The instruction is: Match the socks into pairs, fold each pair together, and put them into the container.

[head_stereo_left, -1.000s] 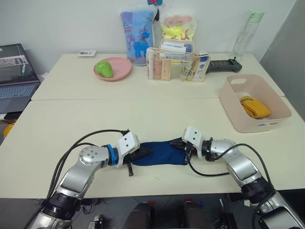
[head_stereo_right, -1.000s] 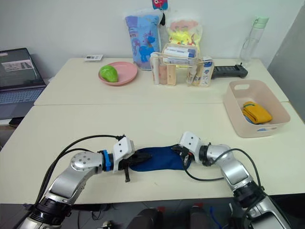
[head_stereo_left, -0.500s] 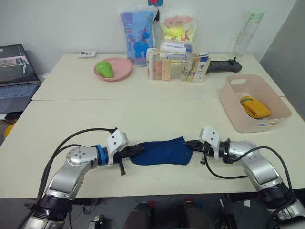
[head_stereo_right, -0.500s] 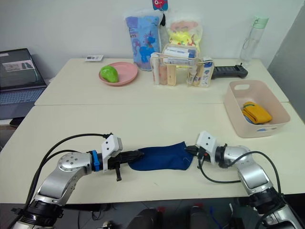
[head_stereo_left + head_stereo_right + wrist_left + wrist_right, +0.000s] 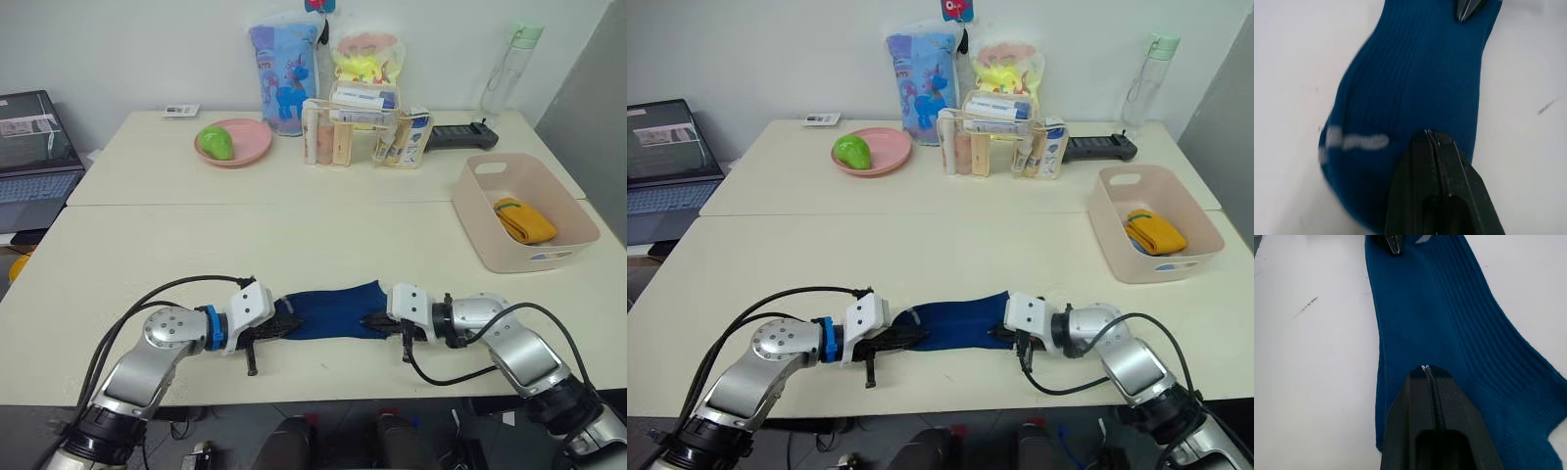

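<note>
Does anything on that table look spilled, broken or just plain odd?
Nothing stands out. The navy socks lie flat on the table between the left gripper and right gripper, both with jaws shut. A folded mustard pair sits in the pink container.

Near table: cream rectangular tabletop, butted against a second table behind it.
Front edge: flat navy blue knit sock, lying lengthwise.
Right side: pale pink rectangular plastic tub, straddling the seam between the tables.
Far table: cream rectangular tabletop.
Far left: round pink plate.
Far centre: clear organiser box of tubes; behind it a blue printed bag and a yellow packet.
Far right: black oblong device; clear bottle with pale green cap.
Back left: small white card.
</note>
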